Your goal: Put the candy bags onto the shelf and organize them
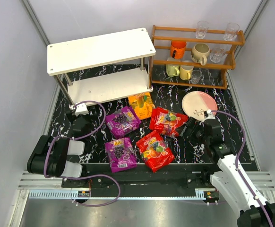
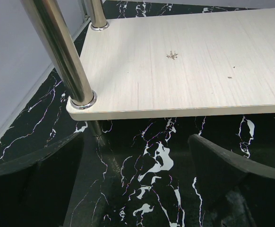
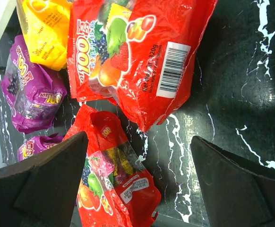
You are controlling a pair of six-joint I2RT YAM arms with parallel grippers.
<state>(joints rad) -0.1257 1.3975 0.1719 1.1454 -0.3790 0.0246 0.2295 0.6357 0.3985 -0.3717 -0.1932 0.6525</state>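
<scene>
Candy bags (image 1: 121,120) scattered on black bench (image 1: 180,97) before white shelf (image 1: 99,49), left hand (image 2: 135,142) spread empty by its lower board (image 2: 189,61), right hand (image 3: 140,142) spread empty over red bag (image 3: 137,61)

The shelf (image 1: 101,49) stands open in front between its legs (image 2: 62,52), both boards bare. Five bags (image 1: 154,150) crowd the table (image 1: 175,96) before it — the left gripper (image 2: 136,161), jaws wide, faces a free lane at the left corner, leg alongside.
</scene>
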